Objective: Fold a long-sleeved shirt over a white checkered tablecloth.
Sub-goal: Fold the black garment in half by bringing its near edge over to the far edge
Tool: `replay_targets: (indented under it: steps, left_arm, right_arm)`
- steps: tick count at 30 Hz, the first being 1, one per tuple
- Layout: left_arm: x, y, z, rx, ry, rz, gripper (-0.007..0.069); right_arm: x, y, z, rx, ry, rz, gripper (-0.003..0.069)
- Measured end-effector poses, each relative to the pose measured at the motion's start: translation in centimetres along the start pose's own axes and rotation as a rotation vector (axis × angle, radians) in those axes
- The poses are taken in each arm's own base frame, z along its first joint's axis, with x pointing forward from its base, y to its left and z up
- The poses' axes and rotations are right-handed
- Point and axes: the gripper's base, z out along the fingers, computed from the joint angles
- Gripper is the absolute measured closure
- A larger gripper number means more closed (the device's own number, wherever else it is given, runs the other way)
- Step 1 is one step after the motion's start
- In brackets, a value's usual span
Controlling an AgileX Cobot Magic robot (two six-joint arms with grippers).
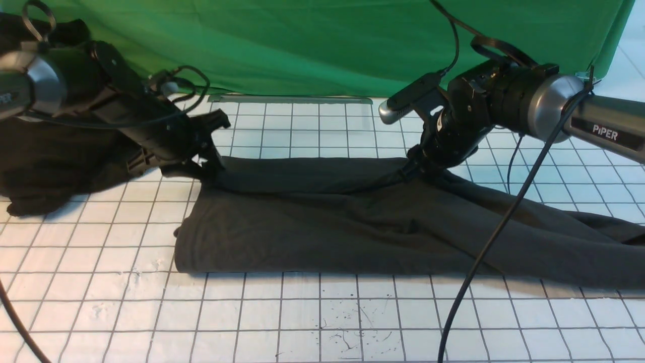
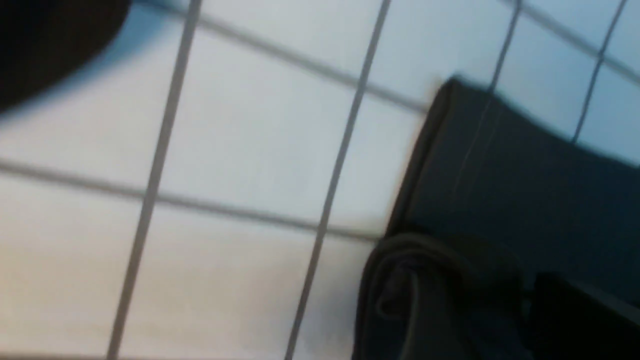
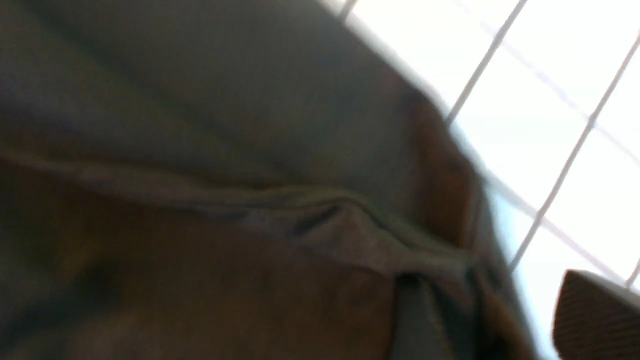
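1. One long-sleeved shirt (image 1: 312, 222), a charcoal soft knit, lies as a wide flat band across the middle of the white checkered tablecloth (image 1: 282, 317) that covers the counter. Its near edge runs straight. On the right, a sleeve or loose part trails off towards the right edge.
2. My left pincer (image 1: 210, 143) sits at the shirt's far left corner. Its jaws look apart, and the folded corner lies just beside the lower one without being pinched.
3. My right pincer (image 1: 415, 169) presses down at the shirt's far edge, right of centre. Its wrist hides the jaws in the front view. The right wrist view shows only one ribbed fingertip (image 3: 595, 315) off the cloth, so I cannot tell whether it is apart or together.
4. I judge the step in hand to be setting down the far edge of a fold.
5. To do it well, I would lift both arms straight up with the jaws wide, so that no cloth snags and drags the straight edges. I would then gather the trailing right part.
6. By count there is one shirt, one tablecloth and two arms with one pincer each. There is also one blacker lumpy heap of fabric (image 1: 45, 166) at the far left and one plain green cloth (image 1: 302, 45) hanging behind.
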Motion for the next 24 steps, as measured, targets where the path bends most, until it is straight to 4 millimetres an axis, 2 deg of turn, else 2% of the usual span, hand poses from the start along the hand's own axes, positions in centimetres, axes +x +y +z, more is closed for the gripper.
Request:
replay_targets:
  steps: [1, 4, 8, 12, 14, 17, 18, 22, 24]
  left_arm:
    - [-0.6, -0.3, -0.4, 0.009, -0.034, 0.007, 0.0268]
    - [-2.3, -1.0, -1.8, 0.034, -0.086, 0.017, 0.0199]
    - [-4.0, -1.8, -3.9, 0.061, -0.121, 0.035, 0.0169]
    - [-5.4, -3.4, -7.0, 0.083, -0.114, 0.109, 0.0174]
    - [-5.4, -4.0, -8.1, 0.085, -0.077, 0.163, 0.0213]
    - [-5.1, -4.3, -8.8, 0.083, -0.024, 0.216, 0.0277]
    - [-4.6, -4.2, -8.8, 0.077, 0.033, 0.251, 0.0342]
    - [-2.5, -3.3, -7.5, 0.035, 0.166, 0.295, 0.0508]
    - [-1.0, -2.7, -6.0, 0.016, 0.242, 0.288, 0.0580]
  right_arm:
    - [-0.1, -0.1, 0.0, 0.015, -0.017, 0.016, 0.0269]
    - [-0.5, -0.5, 0.0, 0.054, -0.054, 0.048, 0.0266]
    - [-0.9, -0.8, -0.2, 0.081, -0.080, 0.067, 0.0266]
    - [-2.2, -1.3, -1.2, 0.097, -0.123, 0.105, 0.0265]
    - [-3.1, -1.7, -2.2, 0.111, -0.134, 0.122, 0.0265]
    - [-4.1, -2.3, -3.5, 0.133, -0.123, 0.125, 0.0269]
    - [-4.5, -2.7, -4.5, 0.148, -0.095, 0.106, 0.0293]
    - [-4.8, -3.1, -7.0, 0.124, 0.047, 0.068, 0.0551]
    - [-4.2, -2.7, -7.5, 0.068, 0.130, 0.067, 0.0621]
